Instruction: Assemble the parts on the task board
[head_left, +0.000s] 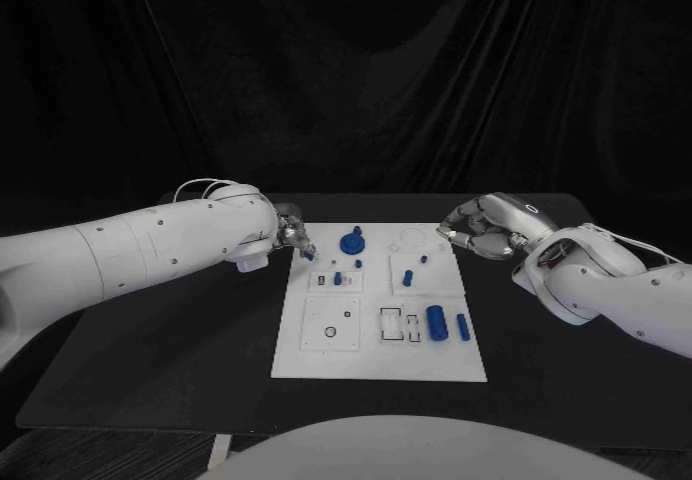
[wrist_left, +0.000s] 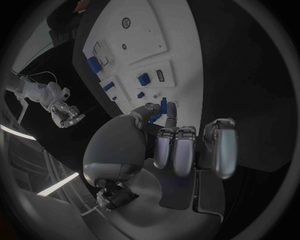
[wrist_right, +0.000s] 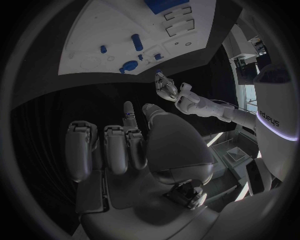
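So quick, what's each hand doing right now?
Left hand: pinching a small blue part.
Right hand: fingers curled, holding nothing.

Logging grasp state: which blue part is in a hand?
The small blue peg pinched by the left hand at the task board's far-left corner; the others rest on the board.

Task board (head_left: 378, 362) mid-table (head_left: 144, 370); parts (head_left: 437, 323) on it; left hand (head_left: 293, 236) at its far-left edge, right hand (head_left: 483, 228) far-right.

task board (wrist_right: 81, 45) cut off at circle's rim, small parts (head_left: 358, 264) indistinct
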